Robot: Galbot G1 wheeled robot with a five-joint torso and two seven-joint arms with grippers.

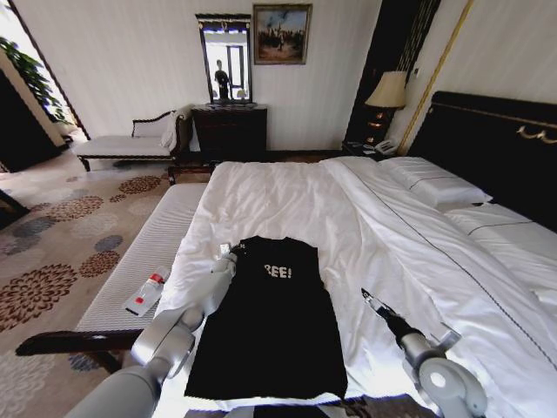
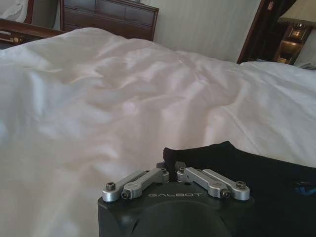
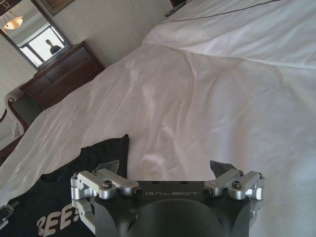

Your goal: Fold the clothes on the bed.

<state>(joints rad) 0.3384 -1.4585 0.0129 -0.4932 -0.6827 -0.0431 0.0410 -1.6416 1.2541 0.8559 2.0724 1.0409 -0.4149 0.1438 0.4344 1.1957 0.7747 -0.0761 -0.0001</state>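
The clothes (image 1: 270,331), a black T-shirt with white "REE!" lettering showing, lie spread out flat on the white bed (image 1: 287,200). My left gripper (image 1: 228,253) is at the shirt's far left corner. In the left wrist view its fingers (image 2: 165,173) meet at the raised corner of the black fabric (image 2: 247,168), so my left gripper (image 2: 171,170) is shut on it. My right gripper (image 1: 365,296) rests over the bare duvet to the right of the shirt. The right wrist view shows it (image 3: 163,170) open, with the shirt (image 3: 94,158) off to one side.
A striped bench (image 1: 139,261) runs along the bed's left side, with a white and red bottle (image 1: 148,293) lying on it. Pillows (image 1: 435,187) and a dark headboard (image 1: 496,139) are to the right. A dresser (image 1: 230,131) and a chaise (image 1: 130,144) stand beyond the bed.
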